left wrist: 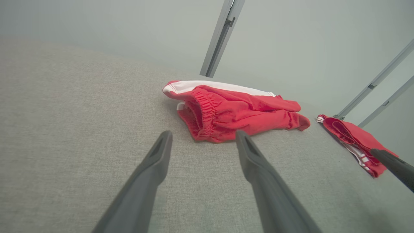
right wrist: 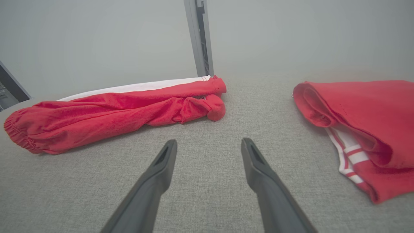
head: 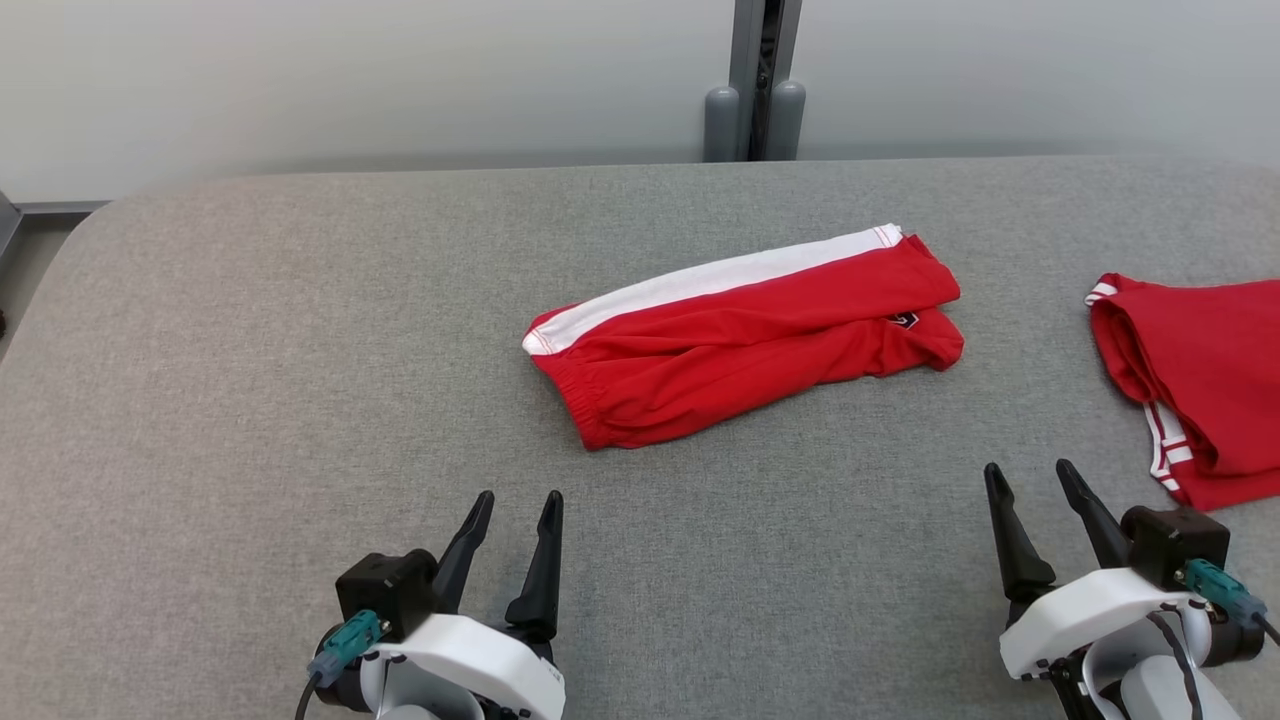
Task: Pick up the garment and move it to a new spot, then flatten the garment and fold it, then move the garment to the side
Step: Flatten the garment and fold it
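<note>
Folded red garment [head: 740,335], mid grey table [head: 250,350] (second red garment [head: 1200,370] far right); left gripper [head: 520,497], right gripper [head: 1026,466]: fingers spread, empty.

You have open grey fabric tabletop [head: 250,400] on your left; folded red shorts [head: 740,340] block the centre, another red garment [head: 1200,380] the right.

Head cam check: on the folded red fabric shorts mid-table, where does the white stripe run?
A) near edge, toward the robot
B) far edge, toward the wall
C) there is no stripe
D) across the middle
B: the white stripe runs along the far long edge of the folded red fabric shorts, on the side toward the wall.
</note>
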`<state>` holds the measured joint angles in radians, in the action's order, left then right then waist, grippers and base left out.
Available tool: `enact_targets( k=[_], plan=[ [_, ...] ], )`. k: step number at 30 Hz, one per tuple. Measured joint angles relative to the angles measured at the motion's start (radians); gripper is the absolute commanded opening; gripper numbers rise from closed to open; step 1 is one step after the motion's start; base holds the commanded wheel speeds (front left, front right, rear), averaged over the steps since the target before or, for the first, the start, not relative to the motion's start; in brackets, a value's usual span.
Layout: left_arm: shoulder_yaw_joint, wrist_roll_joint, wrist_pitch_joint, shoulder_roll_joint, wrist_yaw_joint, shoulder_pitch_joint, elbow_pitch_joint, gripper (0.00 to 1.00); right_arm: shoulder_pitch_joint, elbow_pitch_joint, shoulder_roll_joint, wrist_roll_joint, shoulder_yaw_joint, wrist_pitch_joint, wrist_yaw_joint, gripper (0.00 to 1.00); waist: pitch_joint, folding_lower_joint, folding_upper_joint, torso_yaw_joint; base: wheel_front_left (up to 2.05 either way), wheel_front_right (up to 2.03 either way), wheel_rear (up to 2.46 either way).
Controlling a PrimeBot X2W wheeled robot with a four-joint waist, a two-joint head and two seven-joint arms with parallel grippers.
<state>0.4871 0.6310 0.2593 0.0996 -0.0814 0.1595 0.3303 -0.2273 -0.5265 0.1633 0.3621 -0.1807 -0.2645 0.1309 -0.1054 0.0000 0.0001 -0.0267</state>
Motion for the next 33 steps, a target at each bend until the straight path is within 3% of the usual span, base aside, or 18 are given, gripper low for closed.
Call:
enact_targets(
  k=[17, 24, 33],
  plan=[
    [-0.012, 0.036, -0.03, 0.005, 0.008, 0.046, 0.026, 1.0, 0.009, 0.002, -0.012, 0.008, -0.016, 0.0, 0.0, 1.0, -0.011, 0.0, 0.0, 0.03, 0.0, 0.0, 0.0],
    [-0.036, 0.076, -0.1, -0.001, 0.029, 0.186, 0.141, 1.0, -0.014, 0.002, -0.005, 0.011, -0.029, 0.0, 0.0, 1.0, -0.04, 0.0, 0.0, 0.055, 0.0, 0.0, 0.0],
    [-0.072, 0.152, -0.22, -0.022, 0.01, 0.342, 0.314, 1.0, -0.04, 0.002, 0.004, 0.013, -0.041, 0.0, 0.0, 1.0, -0.078, 0.0, 0.0, 0.104, 0.0, 0.0, 0.0]
  ],
)
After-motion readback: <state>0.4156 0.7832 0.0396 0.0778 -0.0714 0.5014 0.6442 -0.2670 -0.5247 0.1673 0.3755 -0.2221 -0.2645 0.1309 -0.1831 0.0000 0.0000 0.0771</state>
